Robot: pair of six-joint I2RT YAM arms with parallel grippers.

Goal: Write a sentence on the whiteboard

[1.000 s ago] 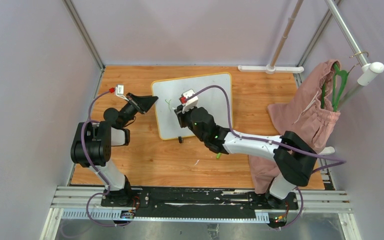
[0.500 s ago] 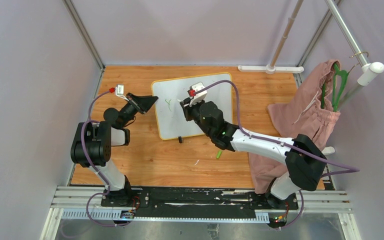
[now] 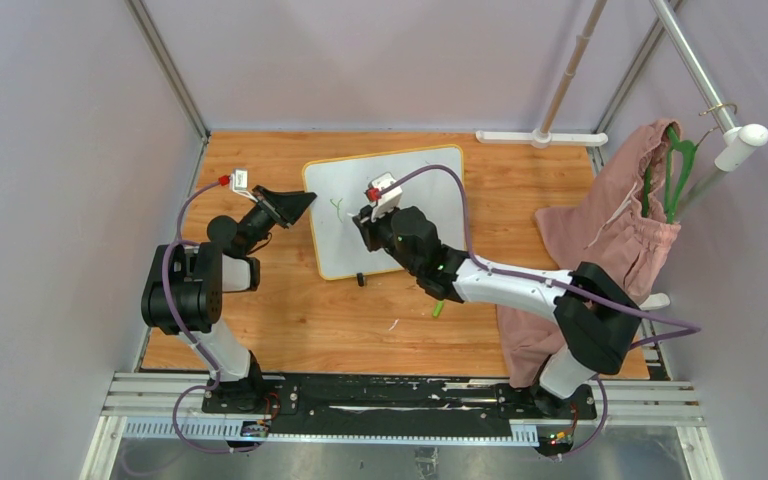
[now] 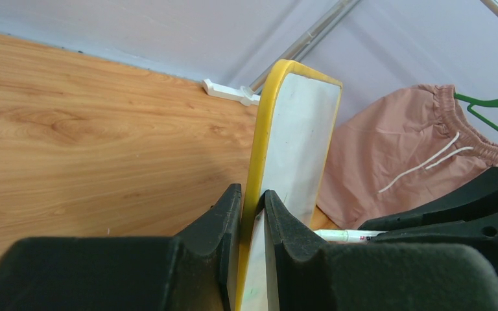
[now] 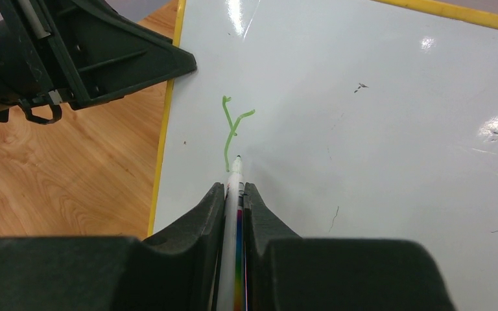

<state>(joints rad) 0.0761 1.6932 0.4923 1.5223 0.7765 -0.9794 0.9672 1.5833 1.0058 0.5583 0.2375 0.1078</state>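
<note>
- The left claw (image 4: 251, 201) was clenched on the whiteboard (image 4: 298, 142). Its two fingers pinched the yellow rim at the board's left edge, and the board ran on from the fingertips toward the other claw.
- The right claw (image 5: 233, 194) was clamped on a marker (image 5: 236, 173), with the barrel poking out ahead between the fingers.
- The marker tip stood at the foot of a green Y-shaped stroke (image 5: 232, 129), which lay just ahead of the right claw's fingertips. Whether the tip pressed on the surface could not be told.
- The stroke sat near the board's left rim, between the two claws, with the left claw just beyond the rim from it.
- Counted: two claws, one whiteboard, one marker, one green stroke.
- One pink garment (image 3: 610, 220) hung with one green hanger (image 3: 675, 170), well apart from both claws, off to the right claw's right.
- One small green piece (image 3: 437, 310) lay on the wooden table (image 3: 290, 320) behind the right claw, beside its arm. What it was could not be made out.
</note>
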